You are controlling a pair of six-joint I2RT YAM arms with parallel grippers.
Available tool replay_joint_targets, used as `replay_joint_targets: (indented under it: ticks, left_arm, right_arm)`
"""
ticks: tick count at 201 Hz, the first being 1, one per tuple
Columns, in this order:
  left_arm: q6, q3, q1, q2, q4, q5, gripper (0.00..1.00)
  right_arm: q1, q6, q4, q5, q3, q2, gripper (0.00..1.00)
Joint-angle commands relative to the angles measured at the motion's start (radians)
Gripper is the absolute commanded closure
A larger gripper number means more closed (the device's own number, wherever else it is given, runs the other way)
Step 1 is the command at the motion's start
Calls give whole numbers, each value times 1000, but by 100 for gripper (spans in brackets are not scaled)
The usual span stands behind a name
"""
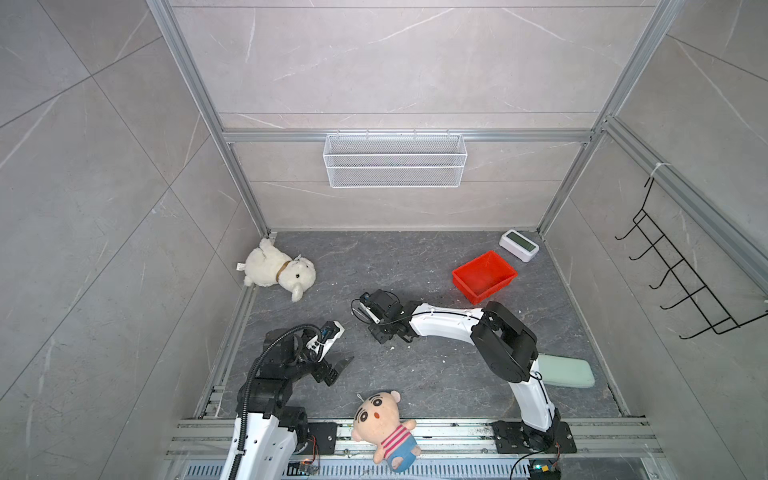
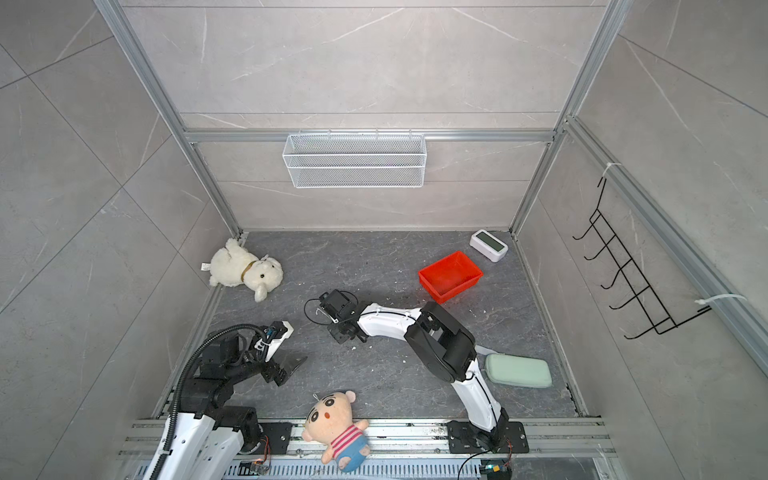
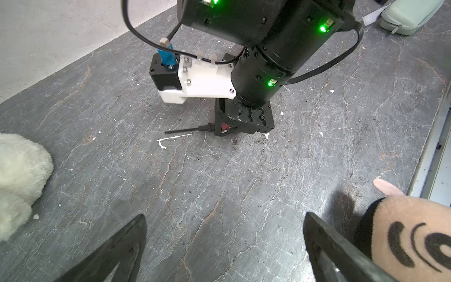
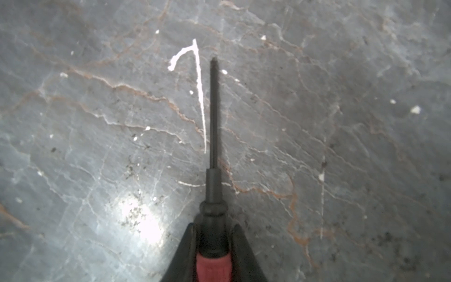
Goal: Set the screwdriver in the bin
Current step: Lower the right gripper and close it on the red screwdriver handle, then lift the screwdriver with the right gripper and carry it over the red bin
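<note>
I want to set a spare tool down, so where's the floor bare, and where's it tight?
Bare: the back middle between lamb and bin, and the front strip between doll and right arm. Crowded: the back right corner with bin and clock, and the centre, where the right gripper holds the screwdriver.

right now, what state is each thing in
bin, upright, empty
screwdriver, gripped by the handle, not in the bin
right gripper, shut on the screwdriver
left gripper, open, empty
wire basket, hanging, empty
clock, face up, display unreadable
</note>
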Motion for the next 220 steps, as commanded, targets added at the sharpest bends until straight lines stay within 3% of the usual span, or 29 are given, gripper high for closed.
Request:
replay_joint_targets:
  ticks: [1,28,120,156,187,220]
  left_arm:
    - [22,-11,-2,-11,13,32,0]
    - [14,-21,-1,4,52,47,0]
    - [-2,20,-3,82,129,102,0]
    - [-72,23,-12,102,254,119,0]
    - [-95,32,-62,170,355,90,0]
    - [-76,67,-177,297,429,16,0]
  right_arm:
    - [1,-3,-51,32,-16,-12,92]
    - [-1,14,-20,54,-56,-48,100]
    - [-60,88,71,46,-197,-230,100]
    - [-101,96,88,41,-236,-308,100]
    - [-138,94,86,40,-254,-370,100]
    - [-181,88,75,40,-269,-431,100]
